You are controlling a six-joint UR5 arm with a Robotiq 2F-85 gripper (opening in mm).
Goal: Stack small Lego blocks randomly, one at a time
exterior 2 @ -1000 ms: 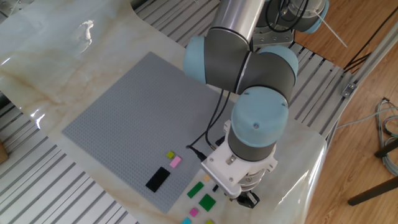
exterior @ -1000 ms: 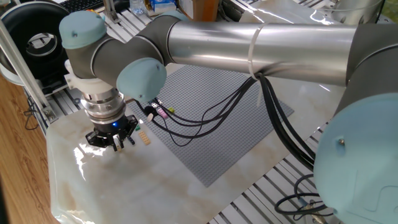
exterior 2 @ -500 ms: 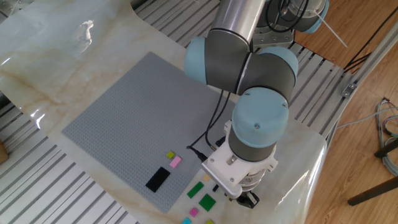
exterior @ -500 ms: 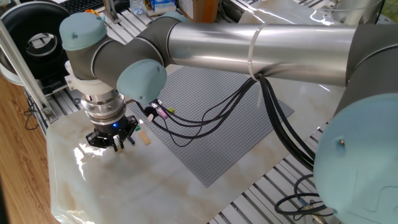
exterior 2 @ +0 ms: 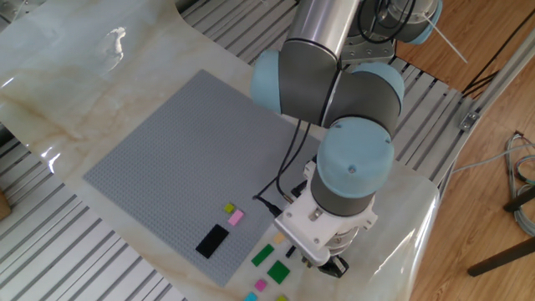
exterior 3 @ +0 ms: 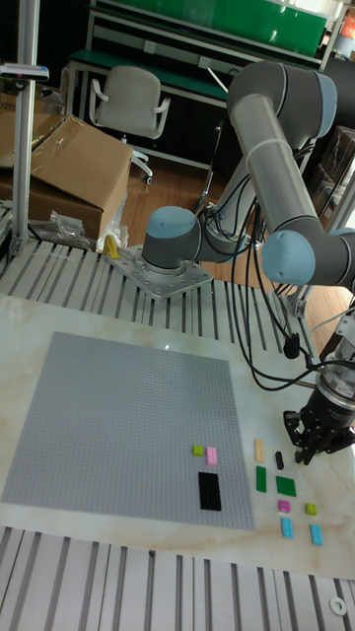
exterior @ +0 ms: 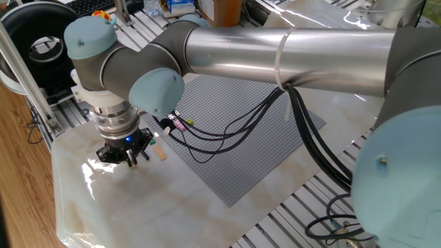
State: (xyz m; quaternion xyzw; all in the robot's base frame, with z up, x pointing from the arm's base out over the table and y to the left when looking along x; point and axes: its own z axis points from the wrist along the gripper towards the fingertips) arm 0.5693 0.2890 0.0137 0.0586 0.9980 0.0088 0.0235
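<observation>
A pale marbled tabletop [exterior 3: 148, 572] on a ribbed aluminium frame carries a large grey studded baseplate [exterior 3: 108, 429]. In the tall fixed view, a grey office chair [exterior 3: 126, 102], a cardboard box [exterior 3: 64, 173] and green shelving [exterior 3: 207, 22] stand behind at twelve o'clock. No writing is legible.

The black two-finger gripper [exterior 3: 318, 449] hangs low over the marble at three o'clock of the baseplate; its fingers are clamped.

The small Lego blocks [exterior 3: 284, 485] lie scattered on the marble at the gripper's eight o'clock; pink, lime and black ones [exterior 3: 209, 473] sit on the baseplate's corner.
</observation>
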